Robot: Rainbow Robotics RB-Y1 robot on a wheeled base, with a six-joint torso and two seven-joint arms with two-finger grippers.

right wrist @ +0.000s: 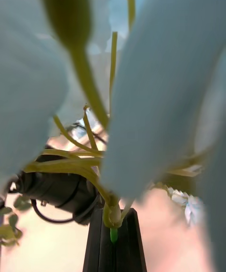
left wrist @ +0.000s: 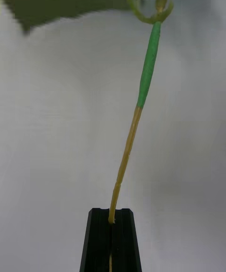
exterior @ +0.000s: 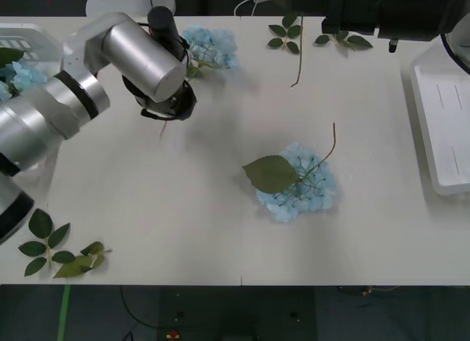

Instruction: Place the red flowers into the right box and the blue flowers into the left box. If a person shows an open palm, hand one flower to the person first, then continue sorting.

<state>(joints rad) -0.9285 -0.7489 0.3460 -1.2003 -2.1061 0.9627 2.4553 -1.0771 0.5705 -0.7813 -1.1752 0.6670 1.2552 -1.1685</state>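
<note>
Nearest, one blue flower (exterior: 297, 182) lies loose mid-tabletop (exterior: 183, 194). Farther left, the left claw (left wrist: 112, 239) is clamped on a stalk (left wrist: 126, 152), its bloom (exterior: 211, 47) beyond. At the back, right of centre, the right claw (right wrist: 114, 243) pinches another flower's stem (right wrist: 113, 215).

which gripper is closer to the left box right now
Left. The left gripper, shut on a blue flower's stem, is nearer the left box; the right gripper holds another flower at the back, right of centre.
</note>
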